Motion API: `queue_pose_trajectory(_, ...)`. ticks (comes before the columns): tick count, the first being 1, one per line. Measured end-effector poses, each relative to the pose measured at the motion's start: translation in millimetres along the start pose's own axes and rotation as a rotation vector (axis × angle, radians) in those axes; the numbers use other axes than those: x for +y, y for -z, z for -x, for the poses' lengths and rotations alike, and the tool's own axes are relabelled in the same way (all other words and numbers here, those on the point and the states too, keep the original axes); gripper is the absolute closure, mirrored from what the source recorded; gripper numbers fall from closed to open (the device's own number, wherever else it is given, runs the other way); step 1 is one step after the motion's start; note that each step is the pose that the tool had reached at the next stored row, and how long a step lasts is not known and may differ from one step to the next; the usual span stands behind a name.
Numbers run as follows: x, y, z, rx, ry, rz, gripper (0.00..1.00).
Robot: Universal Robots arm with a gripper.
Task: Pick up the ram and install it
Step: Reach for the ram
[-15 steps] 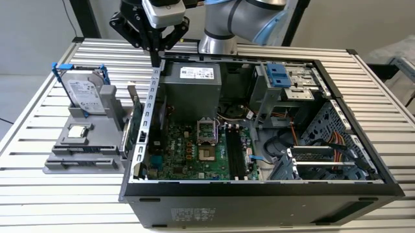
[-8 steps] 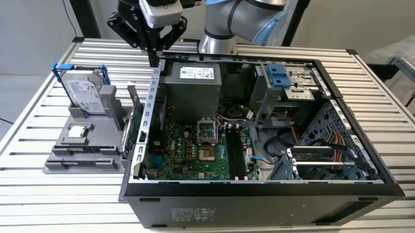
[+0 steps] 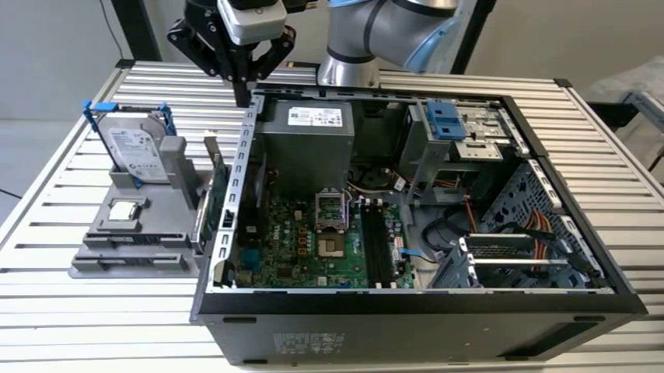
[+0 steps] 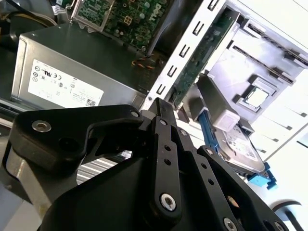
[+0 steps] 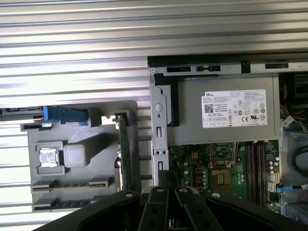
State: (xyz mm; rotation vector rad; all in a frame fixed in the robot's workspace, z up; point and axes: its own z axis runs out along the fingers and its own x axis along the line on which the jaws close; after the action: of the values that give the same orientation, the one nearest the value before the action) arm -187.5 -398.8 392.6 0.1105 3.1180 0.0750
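jaws pressed together, empty, well above the ram point(image 5: 124, 154) standing in gray holder point(image 5: 82, 120).

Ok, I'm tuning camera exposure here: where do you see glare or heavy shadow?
Second wrist view: the table beyond the gray holder burns out to white, and the gripper up close is a dark mass. First wrist view: the table slats glare, brightest beside the holder. Exterior view: evenly lit, only the computer case's interior falls into shadow.
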Motion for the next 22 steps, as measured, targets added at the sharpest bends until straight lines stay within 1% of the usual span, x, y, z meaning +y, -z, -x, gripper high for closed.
queue_pose_trajectory(17, -0.6, 0.2, -7.3, 0.0, 0.0, 0.0, 1.0)
queue_pose_trajectory(22, -1.0, 0.3, -13.3, 0.0, 0.0, 0.0, 1.0)
